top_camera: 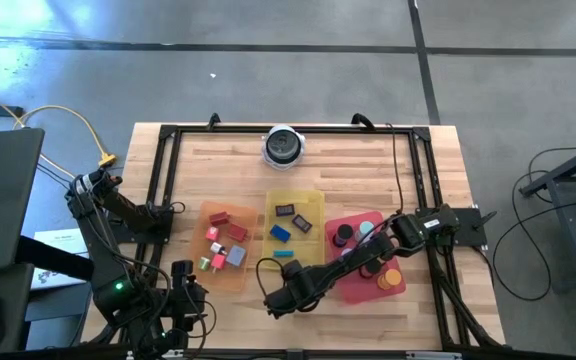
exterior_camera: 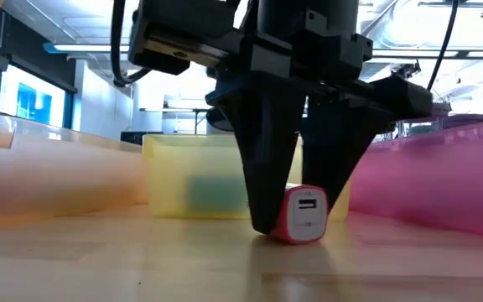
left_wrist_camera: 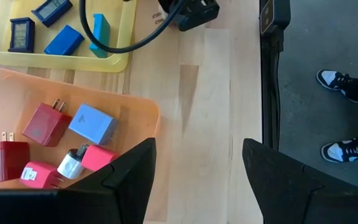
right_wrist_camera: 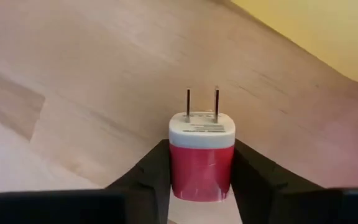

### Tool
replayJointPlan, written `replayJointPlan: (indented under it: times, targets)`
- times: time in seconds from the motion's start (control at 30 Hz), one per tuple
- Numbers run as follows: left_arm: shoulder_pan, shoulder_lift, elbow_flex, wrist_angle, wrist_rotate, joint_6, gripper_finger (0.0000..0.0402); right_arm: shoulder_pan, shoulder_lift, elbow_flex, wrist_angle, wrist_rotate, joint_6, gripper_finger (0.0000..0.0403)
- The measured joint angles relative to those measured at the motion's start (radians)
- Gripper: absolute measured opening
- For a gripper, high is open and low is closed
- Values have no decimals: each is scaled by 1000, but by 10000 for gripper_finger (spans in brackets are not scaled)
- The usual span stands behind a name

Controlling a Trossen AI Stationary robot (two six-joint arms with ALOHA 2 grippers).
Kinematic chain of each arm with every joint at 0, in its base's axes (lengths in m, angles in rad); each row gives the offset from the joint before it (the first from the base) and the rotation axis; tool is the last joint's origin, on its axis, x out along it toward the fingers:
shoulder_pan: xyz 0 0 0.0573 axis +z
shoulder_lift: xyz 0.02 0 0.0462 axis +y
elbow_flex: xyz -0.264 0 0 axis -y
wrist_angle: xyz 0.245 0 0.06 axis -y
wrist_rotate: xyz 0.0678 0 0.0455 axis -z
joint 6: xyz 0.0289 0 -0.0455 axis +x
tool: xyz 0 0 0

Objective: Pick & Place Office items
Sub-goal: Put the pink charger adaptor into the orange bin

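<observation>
A small red-and-white charger (right_wrist_camera: 201, 155) with two prongs lies on its side on the bare wood in front of the yellow tray (exterior_camera: 170, 168). My right gripper (top_camera: 278, 298) points straight down over it, a finger on either side. My left gripper (left_wrist_camera: 197, 155) hovers open above the near left corner of the orange tray (left_wrist_camera: 138, 112), holding nothing. That tray holds red chargers (left_wrist_camera: 45, 124) and a grey-blue block (left_wrist_camera: 93, 123). Blue and dark blocks (left_wrist_camera: 64, 40) lie in the yellow tray, and round discs (top_camera: 390, 280) in the pink tray (top_camera: 353, 290). My right gripper pinches the charger's red body (right_wrist_camera: 194, 177) between its two fingers (right_wrist_camera: 148, 177), one on each of two opposite sides. The fingers come from above, pointing down. The charger rests on the table (exterior_camera: 300, 239), its prongs (right_wrist_camera: 202, 99) level and its socket face (exterior_camera: 307, 210) toward the near edge.
A round silver-and-black object (top_camera: 284, 146) stands at the table's far side. A black frame (top_camera: 163, 180) runs round the work area. Bare wood (left_wrist_camera: 210, 93) lies between the trays and the near edge. A person's shoes (left_wrist_camera: 347, 84) show on the floor beyond the table.
</observation>
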Motion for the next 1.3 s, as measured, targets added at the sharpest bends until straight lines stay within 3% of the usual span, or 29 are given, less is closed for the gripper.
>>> replayJointPlan:
  times: [0.5, 0.9, 1.07, 1.3]
  targets:
    - [0, 0, 0, -7, -1, -23, 232, 15, -27, 9, 151, 6, -168, 116]
    - [0, 0, -1, 9, -17, -30, 232, 23, -204, 15, 179, 186, -275, 116]
    - [-13, -1, -1, 8, -148, -7, 232, 23, -291, 15, 319, 256, -346, 116]
    - [-26, -2, -1, 12, -468, 93, 232, 32, -342, 16, 547, 259, -439, 116]
